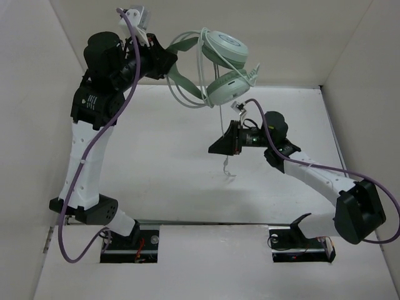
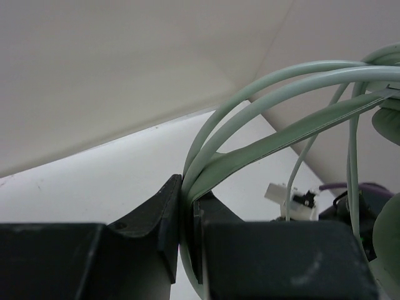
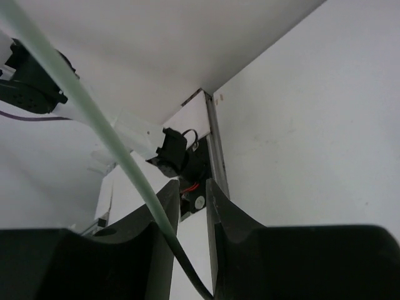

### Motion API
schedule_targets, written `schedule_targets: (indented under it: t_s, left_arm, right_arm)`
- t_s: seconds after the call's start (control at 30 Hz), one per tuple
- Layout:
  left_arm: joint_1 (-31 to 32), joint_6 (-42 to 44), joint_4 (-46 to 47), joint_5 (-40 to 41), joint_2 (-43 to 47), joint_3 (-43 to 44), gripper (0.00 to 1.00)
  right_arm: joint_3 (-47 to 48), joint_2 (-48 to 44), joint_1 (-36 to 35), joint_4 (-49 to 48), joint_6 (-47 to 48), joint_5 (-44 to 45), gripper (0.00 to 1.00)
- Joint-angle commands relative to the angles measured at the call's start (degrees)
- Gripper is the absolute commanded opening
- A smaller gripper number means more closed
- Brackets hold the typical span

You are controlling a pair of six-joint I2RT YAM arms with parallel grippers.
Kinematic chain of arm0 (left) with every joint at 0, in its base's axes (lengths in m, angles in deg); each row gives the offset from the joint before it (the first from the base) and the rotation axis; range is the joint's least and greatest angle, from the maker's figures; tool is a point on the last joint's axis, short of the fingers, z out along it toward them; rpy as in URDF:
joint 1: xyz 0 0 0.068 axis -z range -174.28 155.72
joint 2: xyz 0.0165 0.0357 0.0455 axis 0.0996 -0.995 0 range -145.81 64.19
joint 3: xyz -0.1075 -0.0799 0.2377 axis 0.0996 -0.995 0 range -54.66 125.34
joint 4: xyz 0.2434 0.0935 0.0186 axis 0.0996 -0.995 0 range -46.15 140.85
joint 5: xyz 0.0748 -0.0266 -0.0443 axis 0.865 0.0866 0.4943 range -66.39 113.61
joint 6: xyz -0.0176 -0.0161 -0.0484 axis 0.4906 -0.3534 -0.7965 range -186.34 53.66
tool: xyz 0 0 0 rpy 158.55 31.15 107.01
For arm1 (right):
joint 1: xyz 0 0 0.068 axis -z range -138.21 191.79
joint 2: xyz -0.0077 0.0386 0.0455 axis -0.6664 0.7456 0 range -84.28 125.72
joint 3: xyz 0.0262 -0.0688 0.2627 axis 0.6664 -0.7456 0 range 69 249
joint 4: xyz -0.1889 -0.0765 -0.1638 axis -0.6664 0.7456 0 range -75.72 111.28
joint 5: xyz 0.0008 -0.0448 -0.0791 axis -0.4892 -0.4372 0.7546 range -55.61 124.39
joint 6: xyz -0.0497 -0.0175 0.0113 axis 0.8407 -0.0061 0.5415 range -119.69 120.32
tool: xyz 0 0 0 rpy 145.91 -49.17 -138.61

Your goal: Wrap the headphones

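The left arm is raised high over the far part of the counter, and its claw, the left claw, is closed on the headphones. In the left wrist view the two black fingers press together on the thin double headband and on the flat pale strap under it, with no free gap between them. The headphones hang in the air from this grip and touch nothing below. Their two round earcups are to the right of the left claw, one above the other in the top view, near the back wall. From the lower earcup the long thin cable goes straight down to the right claw, which is held well above the middle of the counter. The right claw is open only a little: in the right wrist view a narrow gap shows between its fingers, and the cable passes through this gap and lies against one finger, not squeezed from both sides. Below the right claw the short end of the cable hangs loose and curls close to the counter; I cannot tell if it touches the surface.
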State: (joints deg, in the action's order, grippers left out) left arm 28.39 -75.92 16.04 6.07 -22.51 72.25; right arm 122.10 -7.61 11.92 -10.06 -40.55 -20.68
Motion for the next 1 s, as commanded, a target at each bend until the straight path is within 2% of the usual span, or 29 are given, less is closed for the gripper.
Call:
schedule_targets:
  t_s: [0.0, 0.23, 0.4, 0.53, 0.63, 0.73, 0.83, 0.97]
  left_arm:
    - [-1.71, -7.72, 8.79, 1.1, 1.27, 2.73, 0.0]
    - [-6.45, -9.93, 10.64, 9.53, 0.65, 3.08, 0.0]
    - [-8.92, -10.02, 11.16, 14.54, 1.18, 1.59, 0.0]
    - [-10.15, -8.88, 11.34, 19.81, 1.44, 0.88, 0.0]
    - [-10.15, -6.95, 11.87, 24.38, 1.88, -0.43, 0.0]
    - [-9.54, -5.01, 12.39, 27.02, 2.23, -1.84, 0.0]
    - [-8.31, -1.24, 13.62, 30.45, 2.93, -4.64, 0.0]
    - [-6.55, 5.88, 17.74, 36.77, 5.13, -12.19, 0.0]
  right_arm:
    - [-2.64, -2.74, -2.86, -7.47, -4.22, -0.21, 0.3]
    - [-3.88, -3.1, -5.42, -8.71, -5.98, -0.48, 0.29]
    - [-3.53, -3.01, -7.0, -8.18, -5.37, -0.92, 0.24]
    - [-2.48, -3.36, -7.53, -4.68, -3.1, -1.36, 0.22]
    - [1.28, -3.1, -7.79, 6.01, 4.79, -0.4, 0.1]
    - [7.69, -1.87, -8.93, 19.54, 15.07, 1.36, 0.04]
    - [18.05, -0.82, -11.39, 35.7, 29.64, 8.02, 0.02]
    - [29.67, 0.76, -15.25, 51.64, 49.34, 20.4, 0.03]
